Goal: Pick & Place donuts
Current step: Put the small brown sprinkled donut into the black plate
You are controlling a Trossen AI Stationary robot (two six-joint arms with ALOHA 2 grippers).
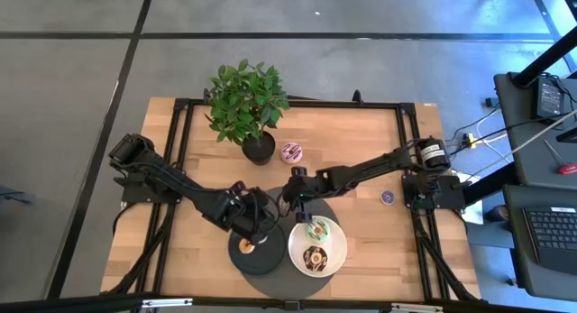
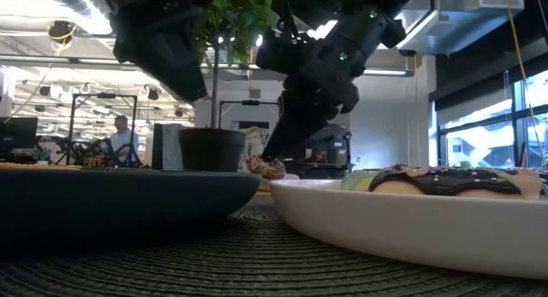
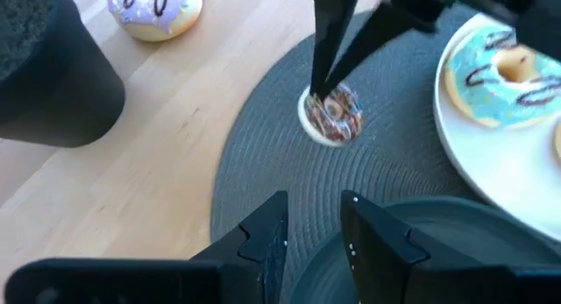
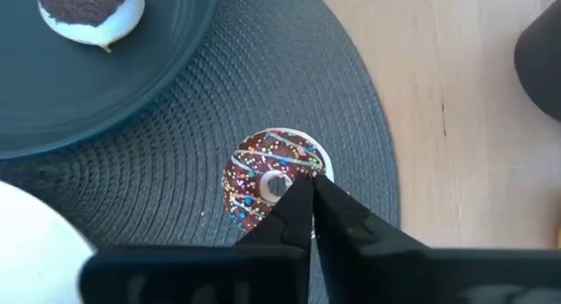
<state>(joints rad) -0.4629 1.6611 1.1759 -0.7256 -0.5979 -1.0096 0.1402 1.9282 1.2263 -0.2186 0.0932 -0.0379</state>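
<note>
My right gripper (image 4: 307,188) is shut on a chocolate donut with coloured sprinkles (image 4: 263,183) over the round dark woven mat (image 1: 281,281). That donut also shows in the left wrist view (image 3: 335,118) and the low view (image 2: 266,167). My left gripper (image 3: 313,229) hangs open above the black plate's rim (image 1: 236,262), touching nothing. A small donut (image 1: 246,246) lies on the black plate. The white plate (image 1: 296,252) carries a green-iced donut (image 1: 317,229) and a chocolate donut (image 1: 315,257). A pink donut (image 1: 291,152) and a tiny purple donut (image 1: 388,197) lie on the wood. My right gripper pinches the sprinkled donut's ring on one side (image 4: 294,168), beside the hole, between its two fingertips. The fingers (image 3: 323,72) come down from above at a slant. The donut sits tilted, white underside (image 3: 307,120) showing. It is clear of the mat.
A potted plant (image 1: 248,101) in a black pot (image 1: 259,148) stands at the far middle of the table, close behind the right gripper. The two plates sit side by side on the mat near the near edge. Bare wood lies at the table's left and right.
</note>
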